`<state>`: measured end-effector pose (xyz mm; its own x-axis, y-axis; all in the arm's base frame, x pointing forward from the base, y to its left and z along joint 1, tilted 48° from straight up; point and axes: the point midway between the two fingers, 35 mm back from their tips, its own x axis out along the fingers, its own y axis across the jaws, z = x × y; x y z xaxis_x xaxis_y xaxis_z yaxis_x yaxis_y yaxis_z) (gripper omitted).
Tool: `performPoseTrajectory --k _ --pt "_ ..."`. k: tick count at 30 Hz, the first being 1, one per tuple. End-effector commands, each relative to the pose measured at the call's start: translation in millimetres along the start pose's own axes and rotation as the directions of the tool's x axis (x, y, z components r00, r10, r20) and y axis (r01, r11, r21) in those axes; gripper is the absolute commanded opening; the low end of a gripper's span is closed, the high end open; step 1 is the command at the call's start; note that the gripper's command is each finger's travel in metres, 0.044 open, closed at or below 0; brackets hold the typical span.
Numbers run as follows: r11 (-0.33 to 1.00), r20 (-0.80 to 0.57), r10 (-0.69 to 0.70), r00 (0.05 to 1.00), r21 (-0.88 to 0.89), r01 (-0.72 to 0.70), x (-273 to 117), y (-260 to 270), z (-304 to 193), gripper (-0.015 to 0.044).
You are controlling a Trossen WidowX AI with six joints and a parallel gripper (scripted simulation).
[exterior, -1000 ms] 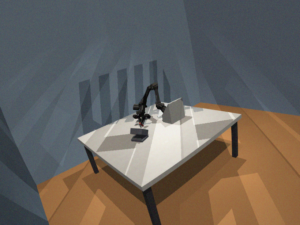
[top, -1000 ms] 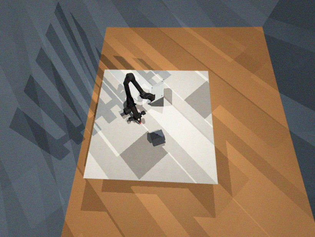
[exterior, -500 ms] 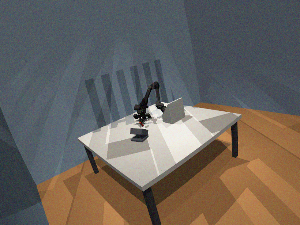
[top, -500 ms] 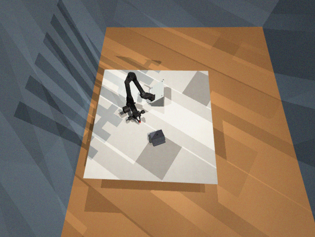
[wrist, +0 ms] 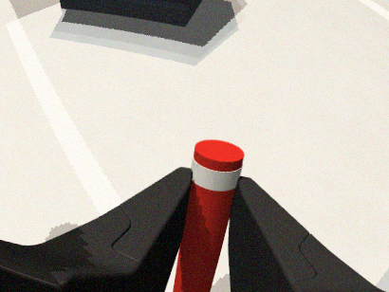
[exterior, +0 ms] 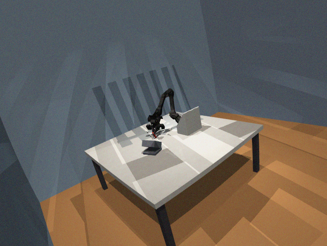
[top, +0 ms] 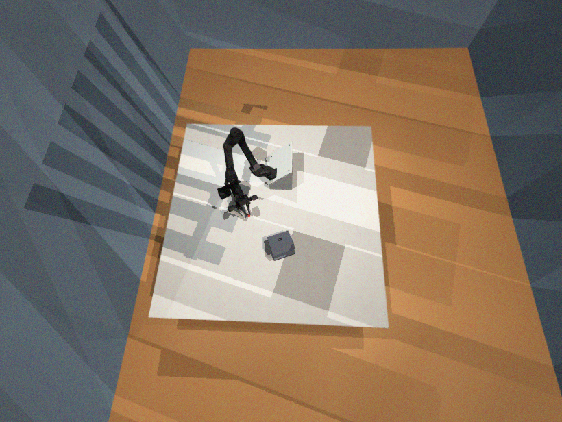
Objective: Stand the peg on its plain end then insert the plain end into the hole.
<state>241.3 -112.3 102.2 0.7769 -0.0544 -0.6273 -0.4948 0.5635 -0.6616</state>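
Note:
My gripper [top: 247, 212] [exterior: 153, 131] [wrist: 213, 186] is shut on the red peg [top: 249, 215] [exterior: 155, 135] [wrist: 209, 213]. The fingers grip it just below its white band [wrist: 216, 178], with the red banded end up. In the exterior view the peg leans, its lower end to the right. I cannot tell whether the plain end touches the table [top: 204, 290] [exterior: 169, 182]; that end is out of the wrist view. The dark grey sloped panel [top: 284, 249] [exterior: 151, 143] stands apart from the peg. Its hole [top: 279, 239] shows in the top view.
A large pale wedge-shaped block [top: 281, 159] [exterior: 192, 122] stands beside the arm's base. The sloped panel's dark lower edge [wrist: 128, 10] and its shadow show at the top of the wrist view. Shadows and bright stripes cross the table.

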Motion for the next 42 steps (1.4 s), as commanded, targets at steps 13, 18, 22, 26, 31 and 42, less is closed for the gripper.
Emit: performPoseTrajectory --k 13,18,22,26,31,42 --pt "1.0 0.134 0.004 0.991 -0.005 -0.004 -8.8 1.8 -5.4 0.005" --pt "1.0 0.177 0.005 0.984 -0.006 -0.004 -11.5 1.9 -7.4 0.005" --pt "1.0 0.21 0.006 0.978 -0.006 -0.004 -13.5 2.1 -9.1 0.005" --pt "1.0 0.244 0.006 0.97 -0.007 -0.005 -15.5 2.2 -10.9 0.005" --pt "1.0 0.286 0.007 0.958 -0.007 -0.005 -17.9 2.4 -13.2 0.005" --pt "1.0 0.326 0.007 0.945 -0.007 -0.005 -22.0 2.5 -16.2 0.005"
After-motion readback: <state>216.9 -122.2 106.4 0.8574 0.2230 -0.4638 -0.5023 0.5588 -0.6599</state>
